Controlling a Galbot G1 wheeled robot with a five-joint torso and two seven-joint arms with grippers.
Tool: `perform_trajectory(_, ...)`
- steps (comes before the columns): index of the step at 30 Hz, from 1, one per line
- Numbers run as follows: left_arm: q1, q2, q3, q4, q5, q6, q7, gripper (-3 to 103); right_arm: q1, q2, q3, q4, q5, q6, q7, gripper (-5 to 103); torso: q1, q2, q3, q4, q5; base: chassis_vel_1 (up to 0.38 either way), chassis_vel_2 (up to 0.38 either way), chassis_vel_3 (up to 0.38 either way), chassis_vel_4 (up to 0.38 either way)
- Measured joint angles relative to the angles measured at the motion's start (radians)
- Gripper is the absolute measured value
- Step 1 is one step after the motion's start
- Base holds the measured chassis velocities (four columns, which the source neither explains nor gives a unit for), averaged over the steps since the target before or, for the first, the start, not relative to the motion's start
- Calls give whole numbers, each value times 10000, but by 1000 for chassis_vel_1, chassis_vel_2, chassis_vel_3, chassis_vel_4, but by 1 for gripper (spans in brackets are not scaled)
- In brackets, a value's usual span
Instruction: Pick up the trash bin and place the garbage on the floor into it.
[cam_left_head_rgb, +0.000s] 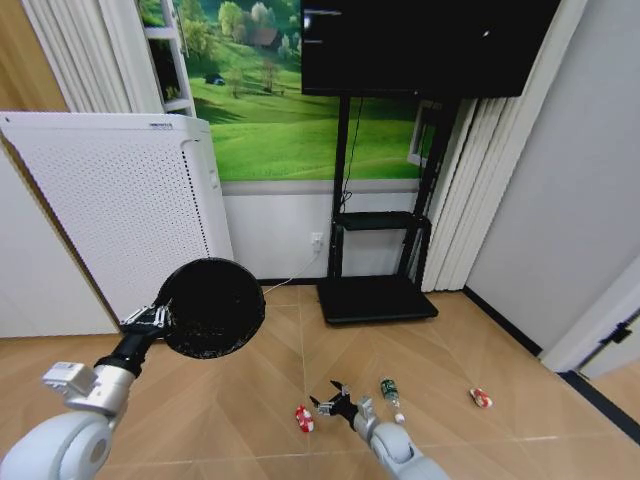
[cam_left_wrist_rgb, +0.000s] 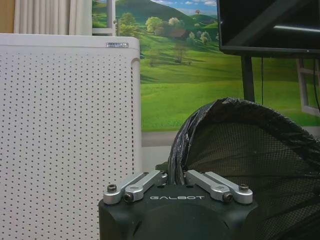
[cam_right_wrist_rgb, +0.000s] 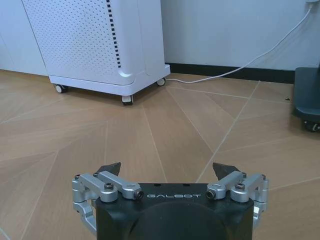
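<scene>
Litter lay scattered on the wooden floor (cam_left_head_rgb: 250, 400) in the head view: one red-and-white wrapper (cam_left_head_rgb: 304, 418) just beside the right hand (cam_left_head_rgb: 331, 401), a small green bottle (cam_left_head_rgb: 390, 393) near it on the other side, and a second red-and-white wrapper (cam_left_head_rgb: 481, 398) well apart toward the right wall. The right hand hung low over the floor with its fingers spread and nothing between them. The left hand (cam_left_head_rgb: 160, 318) held the black trash bin (cam_left_head_rgb: 211, 307) by its rim, raised and tipped so its mouth faced the camera, in front of the white perforated appliance (cam_left_head_rgb: 120, 200).

From the left wrist, the left hand (cam_left_wrist_rgb: 176, 176) was clamped on the bin's bag-lined rim (cam_left_wrist_rgb: 240, 150), the appliance (cam_left_wrist_rgb: 65, 135) behind.

From the right wrist, the right hand (cam_right_wrist_rgb: 170, 170) stood wide apart above bare floor (cam_right_wrist_rgb: 175, 120), the appliance (cam_right_wrist_rgb: 100, 40) on casters beyond.
</scene>
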Motion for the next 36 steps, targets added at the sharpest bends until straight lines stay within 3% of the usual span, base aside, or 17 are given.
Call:
perform_trajectory(27, 158, -165, 43, -214, 116, -11, 60, 3, -653, 49, 352, 318, -493, 34, -230, 100, 0, 0, 0, -2, 0, 38, 35, -32, -32)
perform_trajectory(36, 163, -197, 22, -229, 134, -11, 44, 3, 290, 495, 307, -1807, -523, -345, 625, 100, 0, 0, 0, 0, 1, 17, 16, -21, -17)
